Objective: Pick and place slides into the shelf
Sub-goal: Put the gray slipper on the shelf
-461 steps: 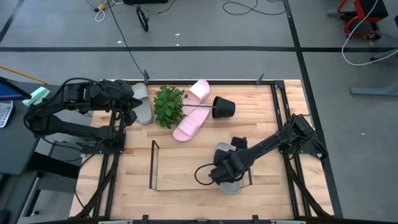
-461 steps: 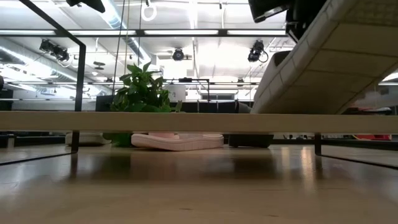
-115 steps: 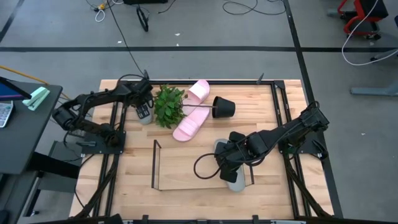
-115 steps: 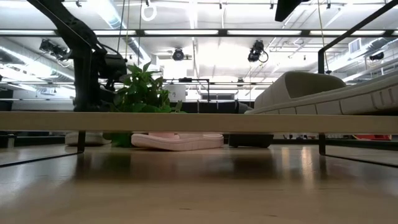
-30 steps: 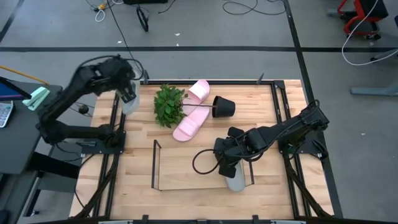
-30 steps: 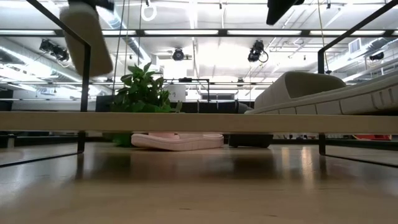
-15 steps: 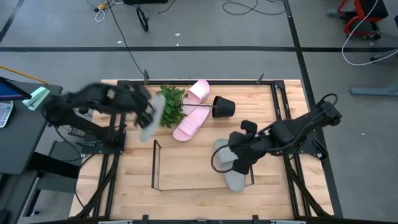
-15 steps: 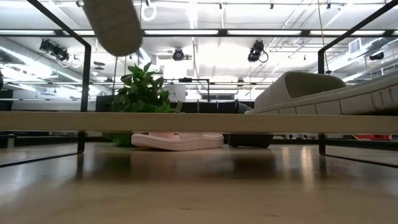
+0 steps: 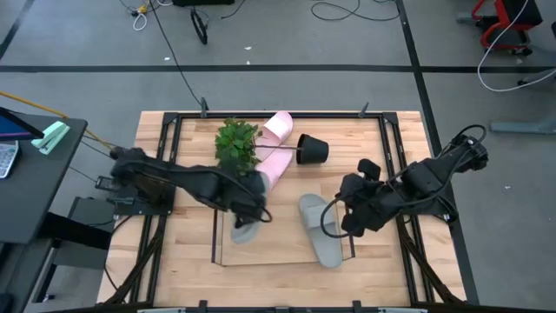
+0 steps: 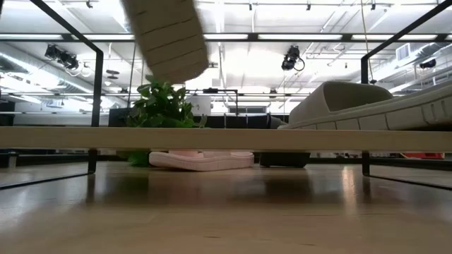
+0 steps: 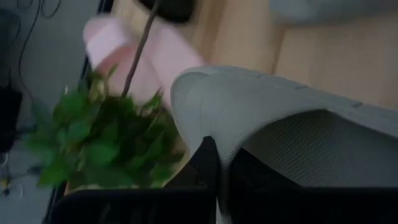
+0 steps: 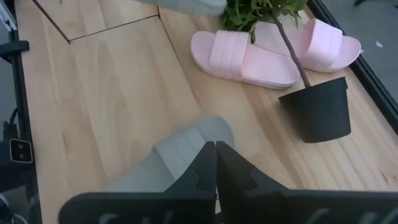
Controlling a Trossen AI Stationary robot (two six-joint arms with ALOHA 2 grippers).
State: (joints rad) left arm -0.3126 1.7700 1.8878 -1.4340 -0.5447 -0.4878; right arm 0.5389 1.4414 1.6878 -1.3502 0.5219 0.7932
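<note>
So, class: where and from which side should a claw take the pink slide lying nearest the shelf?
Grip the pink slide across its wide strap, coming from above: it lies flat, sole down, strap raised. Stay clear of the plant stem crossing its far end.

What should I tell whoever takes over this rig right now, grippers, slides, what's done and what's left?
Left gripper: shut on a grey slide, carried over the shelf's left end, not yet set down.
Right gripper: shut, empty, beside the shelf's right end.
Done: one grey slide lies at the shelf's right end.
Left: place the carried slide, then both pink slides, which lie on the table by the tipped plant and its pot.
</note>
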